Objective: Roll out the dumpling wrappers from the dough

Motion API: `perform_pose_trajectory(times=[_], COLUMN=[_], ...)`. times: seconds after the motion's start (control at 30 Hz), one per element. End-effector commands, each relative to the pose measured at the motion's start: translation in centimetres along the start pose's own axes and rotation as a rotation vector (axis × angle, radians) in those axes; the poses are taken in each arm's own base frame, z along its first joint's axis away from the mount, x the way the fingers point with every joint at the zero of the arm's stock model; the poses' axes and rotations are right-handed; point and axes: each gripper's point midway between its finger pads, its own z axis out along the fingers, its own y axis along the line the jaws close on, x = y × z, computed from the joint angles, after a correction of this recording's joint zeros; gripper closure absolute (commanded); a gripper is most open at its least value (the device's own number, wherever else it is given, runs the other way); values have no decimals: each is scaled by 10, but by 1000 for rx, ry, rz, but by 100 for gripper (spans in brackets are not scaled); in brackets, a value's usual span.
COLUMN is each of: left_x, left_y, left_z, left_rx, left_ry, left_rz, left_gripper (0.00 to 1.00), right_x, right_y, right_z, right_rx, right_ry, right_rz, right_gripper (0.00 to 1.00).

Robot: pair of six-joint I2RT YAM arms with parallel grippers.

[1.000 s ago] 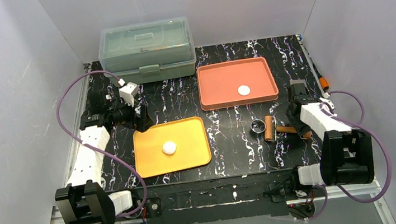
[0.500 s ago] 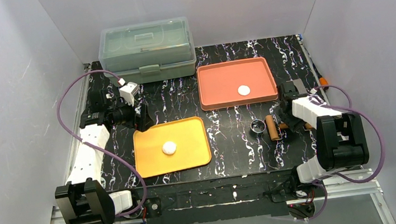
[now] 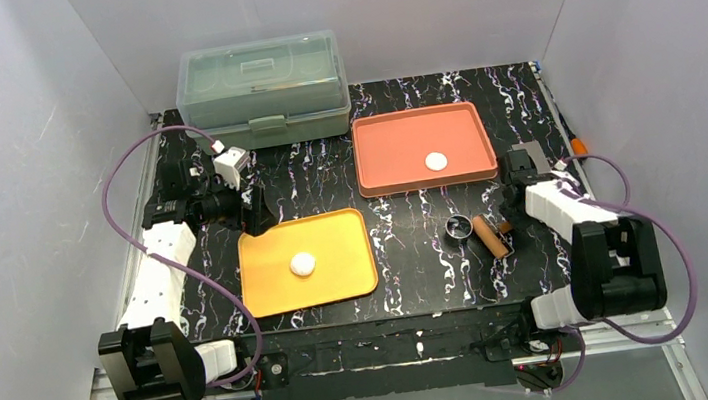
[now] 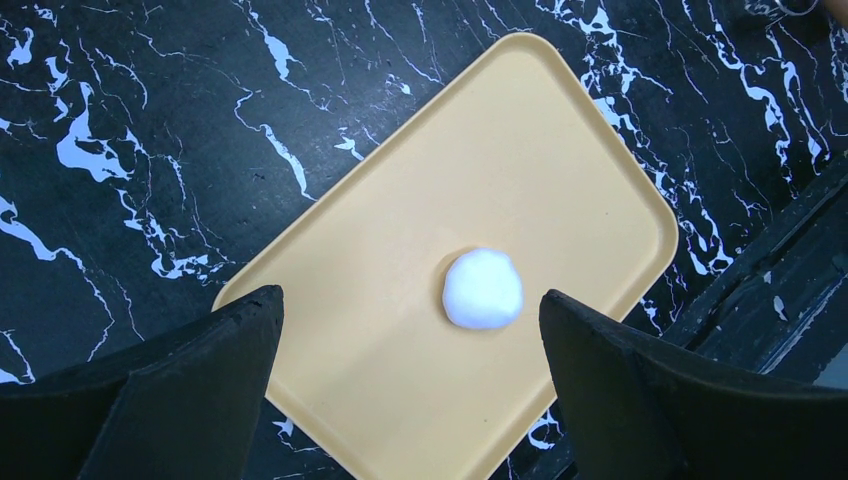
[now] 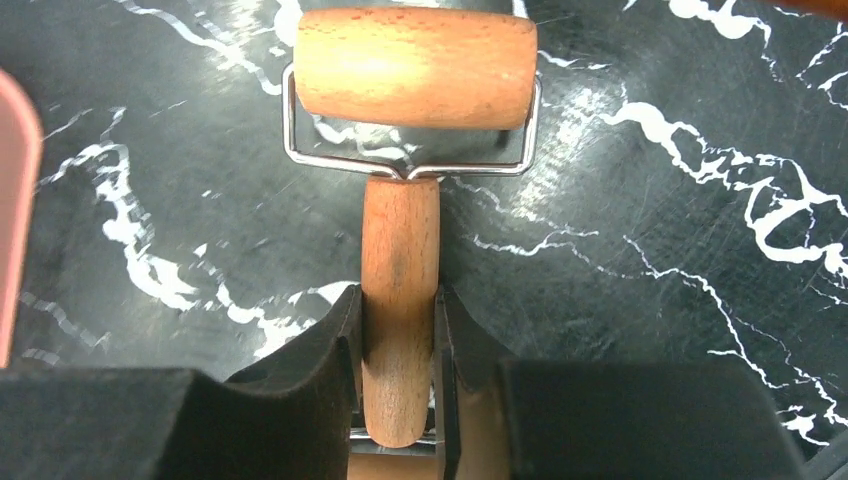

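Observation:
A rounded white lump of dough (image 3: 303,263) (image 4: 483,288) lies on the yellow tray (image 3: 339,277) (image 4: 380,240). My left gripper (image 3: 250,210) (image 4: 410,295) hovers over that tray, open, with the lump between and beyond its fingers, untouched. One small round dumpling wrapper (image 3: 436,160) rests in the orange tray (image 3: 394,140). A wooden roller (image 3: 488,235) (image 5: 415,68) lies on the table to the right. My right gripper (image 3: 512,212) (image 5: 398,300) is shut on its handle (image 5: 400,240), both fingers pressed against the wood.
A small metal ring (image 3: 456,227) stands just left of the roller drum. A closed green plastic box (image 3: 262,90) sits at the back left. The black marbled table (image 3: 419,273) ends at grey walls on both sides.
My right arm swung in behind the roller and its jaws closed on the handle. The roller's drum has tilted a little. The left arm and the dough have not moved.

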Motion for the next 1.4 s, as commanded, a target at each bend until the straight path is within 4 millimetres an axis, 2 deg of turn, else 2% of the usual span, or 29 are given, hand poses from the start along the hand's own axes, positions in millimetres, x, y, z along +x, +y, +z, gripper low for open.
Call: perform_pose_trajectory(times=[0.0, 0.17, 0.3, 0.4, 0.47, 0.6, 0.73, 0.87, 1.07, 1.27, 1.37], left_x=[-15, -23, -39, -54, -65, -91, -101, -100, -114, -107, -101], left_y=[-15, -31, -51, -69, -82, -113, -138, -139, -131, -126, -118], left_z=[-8, -15, -27, -37, -45, -62, -67, -56, -40, -17, -12], left_rx=[53, 123, 202, 269, 321, 440, 496, 473, 408, 363, 314], left_ry=[-26, -26, -56, -86, -110, -162, -163, -152, -182, -144, -136], left_rz=[2, -3, 7, 9, -2, -3, 53, 79, 104, 120, 151], left_gripper=[1, 1, 1, 1, 1, 1, 1, 1, 1, 1, 16], right_x=[-15, -58, -57, -31, -5, 43, 81, 107, 132, 144, 143], right_y=[27, 78, 113, 151, 173, 210, 235, 247, 255, 259, 259], right_z=[-38, -128, -197, -261, -304, -390, -448, -476, -493, -507, -508], right_rx=[-164, -390, -538, -757, -917, -1202, -1348, -1479, -1552, -1593, -1595], right_ry=[-67, -374, -519, -600, -621, -578, -481, -356, -277, -249, -248], right_rz=[-14, -101, -220, -292, -317, -299, -236, -133, -124, -118, -114], right_gripper=[99, 99, 99, 99, 99, 99, 99, 99, 99, 99, 99])
